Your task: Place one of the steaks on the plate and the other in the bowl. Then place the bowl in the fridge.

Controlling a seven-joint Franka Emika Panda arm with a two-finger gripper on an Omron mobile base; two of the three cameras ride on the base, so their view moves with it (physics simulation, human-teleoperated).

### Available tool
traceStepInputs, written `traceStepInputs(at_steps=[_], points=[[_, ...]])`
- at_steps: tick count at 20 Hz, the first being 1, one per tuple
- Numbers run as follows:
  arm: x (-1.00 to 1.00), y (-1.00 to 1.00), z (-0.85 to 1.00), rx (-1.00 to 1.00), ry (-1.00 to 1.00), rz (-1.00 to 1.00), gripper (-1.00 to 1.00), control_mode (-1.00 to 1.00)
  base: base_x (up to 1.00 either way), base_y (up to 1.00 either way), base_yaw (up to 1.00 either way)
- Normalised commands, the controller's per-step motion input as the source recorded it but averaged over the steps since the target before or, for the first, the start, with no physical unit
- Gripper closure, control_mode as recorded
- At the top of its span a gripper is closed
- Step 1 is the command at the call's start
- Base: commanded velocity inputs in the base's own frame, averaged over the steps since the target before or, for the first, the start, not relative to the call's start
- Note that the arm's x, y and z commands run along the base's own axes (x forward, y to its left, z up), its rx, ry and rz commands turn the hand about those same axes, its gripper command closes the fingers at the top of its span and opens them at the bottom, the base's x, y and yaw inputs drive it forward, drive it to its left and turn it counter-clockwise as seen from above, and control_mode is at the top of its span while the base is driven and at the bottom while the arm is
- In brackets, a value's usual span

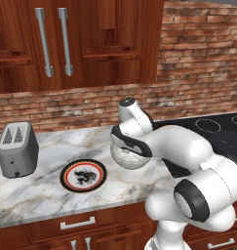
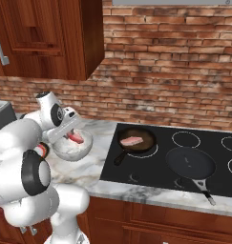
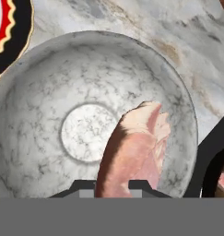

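A: Any writing or brand to read anywhere?
B: None legible. The plate [image 1: 83, 175] carries only a black dragon-like figure on white inside a red ring; the toaster [image 1: 16, 148] near the table's left end has no readable label.
A: The end effector [image 2: 72, 134]?
B: Clenched on one steak [image 3: 134, 150], holding it above the bowl [image 3: 35, 152]; in the hand view the meat hangs over the bowl's pale bottom.
A: And the other steak [image 2: 131, 141]?
B: Lying in the small frying pan [image 2: 145, 138] on the black cooktop [image 2: 151, 167], well apart from the bowl. A second, bare pan [image 2: 191, 163] sits further right.
A: The plate?
B: Near the table's [image 1: 42, 195] front edge, just beside the bowl.
A: Surface and room?
B: White-grey veined marble top, red brick wall [image 2: 174, 71] behind, dark reddish wood cabinets [image 1: 90, 39] with bar handles above, drawers below.
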Motion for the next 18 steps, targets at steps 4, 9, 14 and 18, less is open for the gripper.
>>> traceStepInputs(at_steps=[4, 9, 14, 18], points=[[0.21, 0.0, -0.22, 0.09, 0.02, 0.0, 1.0, -1.0, 0.0, 0.0, 0.0], [0.15, 0.0, -0.34, 0.06, 0.06, 0.0, 1.0, -1.0, 0.0, 0.0, 0.0], [0.19, 0.0, -0.11, 0.05, 0.04, 0.0, 1.0, -1.0, 0.0, 0.0, 0.0], [0.25, 0.0, -0.06, 0.1, 0.03, 0.0, 1.0, -1.0, 0.0, 0.0, 0.0]])
